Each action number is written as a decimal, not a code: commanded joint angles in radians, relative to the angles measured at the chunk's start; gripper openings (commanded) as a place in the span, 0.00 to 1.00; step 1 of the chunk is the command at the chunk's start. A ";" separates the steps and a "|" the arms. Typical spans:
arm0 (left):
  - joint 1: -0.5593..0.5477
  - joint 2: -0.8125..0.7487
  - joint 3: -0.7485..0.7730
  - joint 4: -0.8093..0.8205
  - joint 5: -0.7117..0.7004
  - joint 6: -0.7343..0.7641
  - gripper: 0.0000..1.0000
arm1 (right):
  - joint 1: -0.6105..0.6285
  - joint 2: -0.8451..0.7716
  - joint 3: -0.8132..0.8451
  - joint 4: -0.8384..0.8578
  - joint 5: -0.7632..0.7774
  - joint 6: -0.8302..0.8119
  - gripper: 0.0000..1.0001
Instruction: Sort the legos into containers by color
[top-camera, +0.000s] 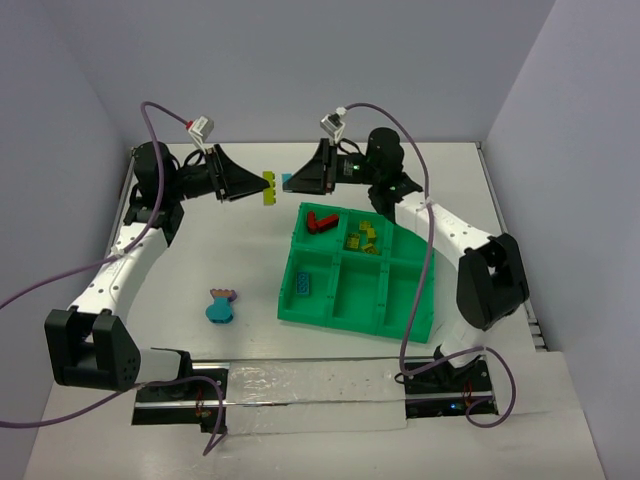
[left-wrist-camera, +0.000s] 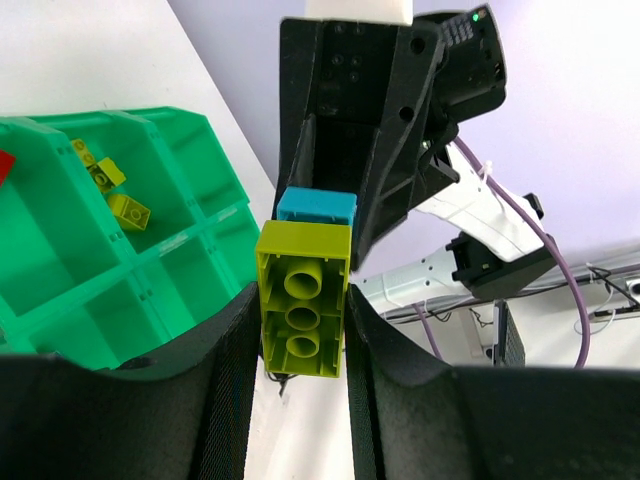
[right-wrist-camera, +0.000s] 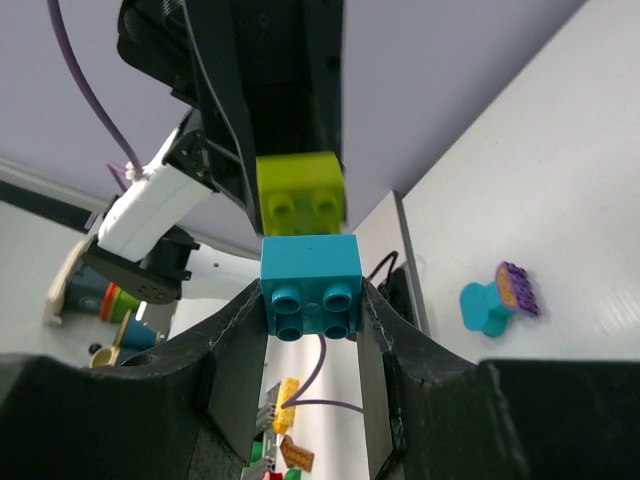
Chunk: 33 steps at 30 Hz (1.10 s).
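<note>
Your left gripper (left-wrist-camera: 300, 335) is clenched on a yellow-green brick (left-wrist-camera: 303, 298), one finger on each side and the hollow underside facing the wrist camera. Your right gripper (right-wrist-camera: 312, 300) is clamped on a cyan brick (right-wrist-camera: 311, 283), the studs facing its wrist camera.

The two grippers meet nose to nose above the table (top-camera: 200, 250), at 12 o'clock in the overhead view. The cyan brick sits just short of the studded side of the yellow-green one.

The green tray (top-camera: 330, 322) lies at 4 o'clock from the held pair:
- 11 o'clock compartment: red bricks (top-camera: 321, 221).
- 12 o'clock compartment: small yellow-green bricks (top-camera: 362, 236).
- 7 o'clock compartment: one blue brick (top-camera: 303, 283).

A loose cluster (top-camera: 221, 305), cyan with a purple-topped piece, rests on the table at 9 o'clock of the tray, apart from it.
</note>
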<state>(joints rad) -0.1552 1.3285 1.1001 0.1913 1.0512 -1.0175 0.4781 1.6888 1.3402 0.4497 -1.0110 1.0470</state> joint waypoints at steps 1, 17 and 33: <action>0.008 -0.035 0.064 0.002 -0.009 0.029 0.00 | -0.063 -0.100 -0.083 0.025 -0.008 -0.044 0.00; -0.281 0.157 0.301 -0.432 -0.323 0.300 0.00 | -0.264 -0.544 -0.206 -0.891 0.710 -0.581 0.00; -0.589 0.731 0.743 -0.641 -0.839 0.273 0.00 | -0.321 -0.876 -0.346 -1.104 1.072 -0.643 0.00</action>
<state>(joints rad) -0.7204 2.0162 1.7341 -0.4338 0.2951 -0.7306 0.1640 0.8185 1.0199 -0.6066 -0.0072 0.4493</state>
